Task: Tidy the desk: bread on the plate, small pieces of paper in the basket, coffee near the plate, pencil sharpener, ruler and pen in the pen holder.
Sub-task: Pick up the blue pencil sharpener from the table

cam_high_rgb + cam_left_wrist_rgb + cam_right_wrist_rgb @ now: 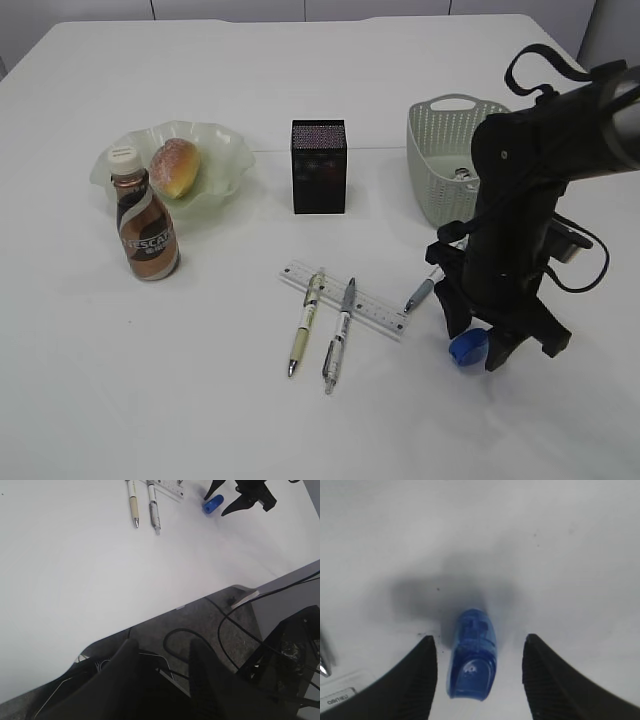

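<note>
The coffee bottle (148, 228) label reads "NESCAFÉ".

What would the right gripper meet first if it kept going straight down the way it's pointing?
Probably the small blue plastic pencil sharpener, which lies on the white table between the open right gripper fingers; depth is hard to judge.

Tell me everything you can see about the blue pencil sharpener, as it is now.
The pencil sharpener is small, translucent blue and looks like plastic, with a rounded end and a wider, flatter end. It lies on its side on the white table, right of the ruler and apart from it. The right gripper hangs over it with open jaws, one finger on each side; neither appears to touch it. Its blade is not visible.
</note>
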Action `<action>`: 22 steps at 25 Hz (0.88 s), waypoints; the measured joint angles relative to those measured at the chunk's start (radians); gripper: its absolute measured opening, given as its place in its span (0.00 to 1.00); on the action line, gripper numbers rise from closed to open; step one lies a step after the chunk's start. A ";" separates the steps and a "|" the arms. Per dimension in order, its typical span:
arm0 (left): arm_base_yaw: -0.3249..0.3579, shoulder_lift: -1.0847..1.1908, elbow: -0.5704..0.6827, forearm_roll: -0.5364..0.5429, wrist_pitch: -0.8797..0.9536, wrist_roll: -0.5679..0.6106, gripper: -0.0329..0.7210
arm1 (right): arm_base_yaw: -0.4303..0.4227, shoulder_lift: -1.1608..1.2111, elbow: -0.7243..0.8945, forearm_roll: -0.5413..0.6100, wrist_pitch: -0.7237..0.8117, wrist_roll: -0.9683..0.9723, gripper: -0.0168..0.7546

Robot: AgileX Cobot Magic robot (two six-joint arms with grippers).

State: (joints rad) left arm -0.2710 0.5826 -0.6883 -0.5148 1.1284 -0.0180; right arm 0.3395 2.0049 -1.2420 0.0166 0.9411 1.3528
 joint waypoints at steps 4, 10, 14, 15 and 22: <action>0.000 0.000 0.000 0.002 0.000 0.000 0.37 | 0.000 0.001 0.000 -0.002 -0.002 0.000 0.58; 0.000 0.000 0.000 0.002 0.000 0.000 0.37 | 0.000 0.020 0.000 0.006 -0.010 0.000 0.58; 0.000 0.000 0.000 0.002 0.000 0.000 0.37 | 0.000 0.020 0.000 0.004 -0.016 0.000 0.58; 0.000 0.000 0.000 0.002 0.000 0.000 0.37 | 0.000 0.020 0.000 0.002 -0.018 0.000 0.58; 0.000 0.000 0.000 0.002 0.000 0.000 0.37 | 0.000 0.020 0.000 -0.004 -0.029 0.000 0.39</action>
State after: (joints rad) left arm -0.2710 0.5826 -0.6883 -0.5130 1.1284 -0.0180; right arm 0.3395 2.0252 -1.2420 0.0124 0.9126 1.3528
